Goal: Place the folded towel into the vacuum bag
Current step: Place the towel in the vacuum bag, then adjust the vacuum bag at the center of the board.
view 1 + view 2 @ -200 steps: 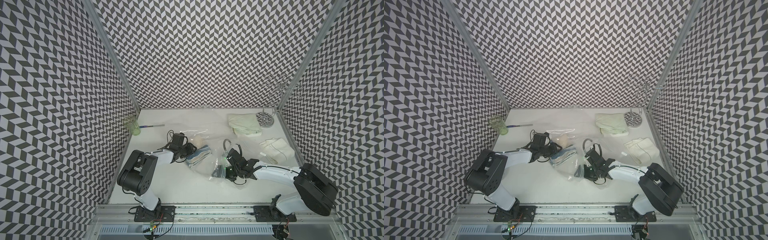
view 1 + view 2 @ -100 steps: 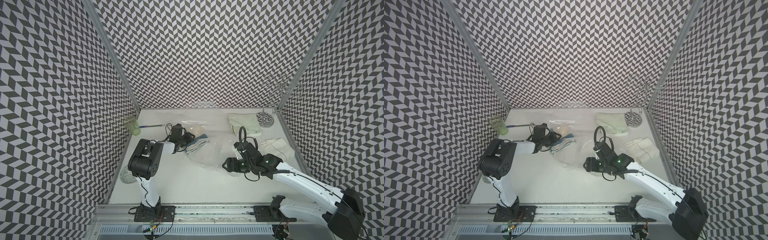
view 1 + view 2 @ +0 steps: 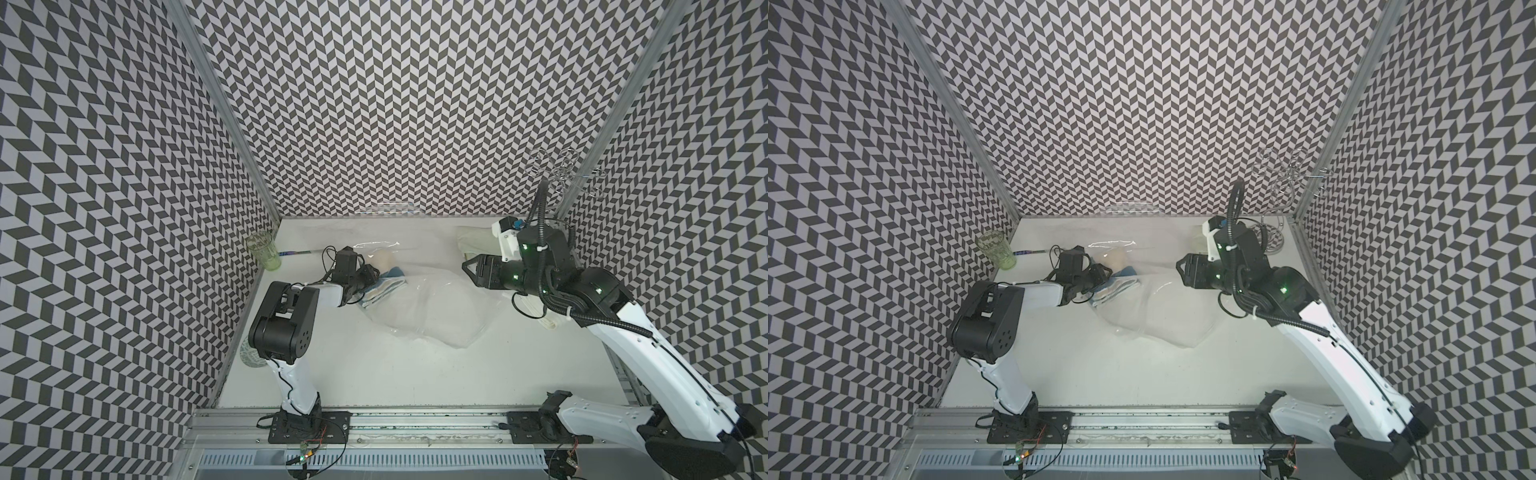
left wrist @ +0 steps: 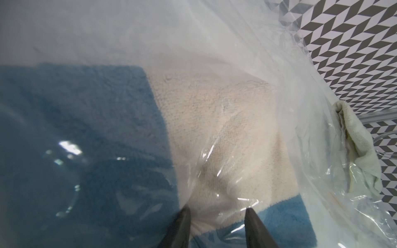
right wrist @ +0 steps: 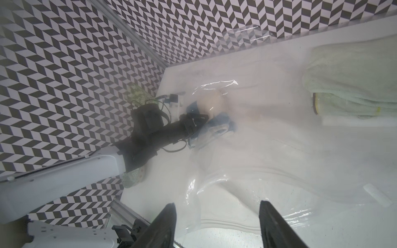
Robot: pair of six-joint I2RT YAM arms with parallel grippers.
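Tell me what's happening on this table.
The left gripper is at the blue-and-cream folded towel, jaws either side of its edge; whether it grips is unclear. The towel shows through the clear film of the vacuum bag, at the end nearest that arm. The right gripper hangs open above the bag's other end.

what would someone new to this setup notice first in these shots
The black and white chevron walls all around hit the eye first. Mid-table lies the crumpled clear vacuum bag, with the blue and cream folded towel showing through the plastic at its left end, by the left gripper. The right gripper hangs near the bag's right side.
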